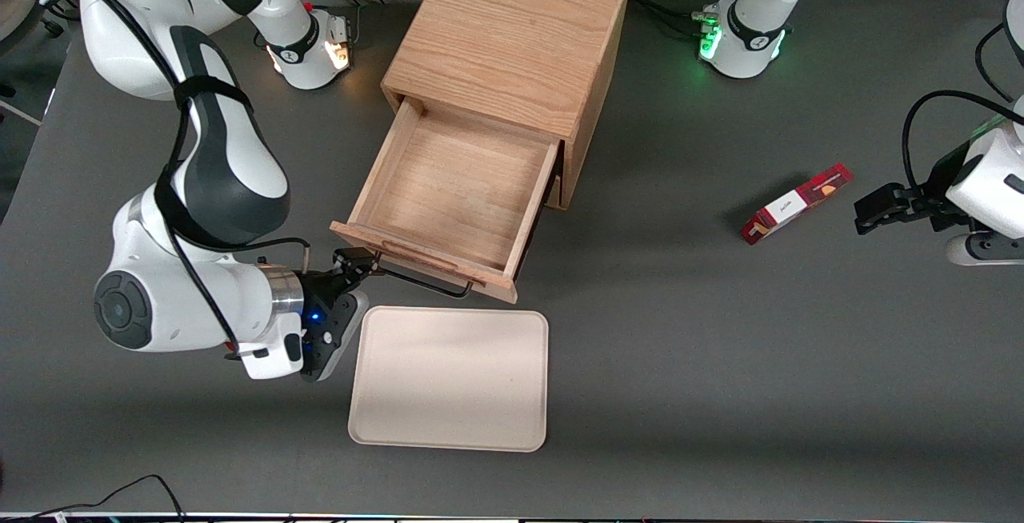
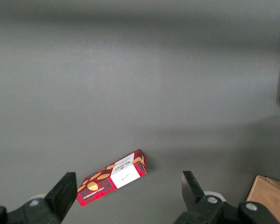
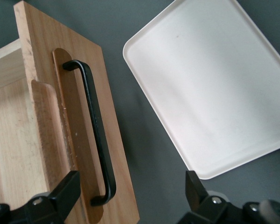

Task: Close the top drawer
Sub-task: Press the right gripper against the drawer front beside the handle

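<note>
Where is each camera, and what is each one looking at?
Front view: sits high, looking down at the table; it shows the cabinet, the open top drawer, both arms, and the gripper open at the handle, beside the tray.
Right wrist view: rides the working arm, looking down past its open fingers at the handle and tray.
Left wrist view: rides the parked arm, looking down at the red box.
Shared: the tray and handle appear in the front and right wrist views.
</note>
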{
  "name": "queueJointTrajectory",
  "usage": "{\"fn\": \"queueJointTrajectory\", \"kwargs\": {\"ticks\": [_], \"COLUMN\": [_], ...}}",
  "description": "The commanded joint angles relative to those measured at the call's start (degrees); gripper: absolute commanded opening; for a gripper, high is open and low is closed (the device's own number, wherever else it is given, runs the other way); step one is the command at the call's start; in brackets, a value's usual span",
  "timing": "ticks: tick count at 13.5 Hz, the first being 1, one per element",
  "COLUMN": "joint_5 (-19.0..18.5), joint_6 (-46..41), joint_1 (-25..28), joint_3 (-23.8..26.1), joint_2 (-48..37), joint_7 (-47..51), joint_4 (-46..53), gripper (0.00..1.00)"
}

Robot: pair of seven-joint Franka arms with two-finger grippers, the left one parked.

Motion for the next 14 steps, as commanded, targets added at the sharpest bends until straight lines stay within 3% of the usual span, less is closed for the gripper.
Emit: {"fn": "queueJointTrajectory", "kwargs": {"ticks": [1,14], "joint_5": [1.29,1.21], "joint_6": [1.23,2.65], "joint_1": [1.22,1.92], "joint_3": [-0.76,-0.14], "joint_2": [1.66,3.42], "joint_7": [1.32,1.95], "joint_4": [1.71,0.13], "gripper": [1.0,1.0]}}
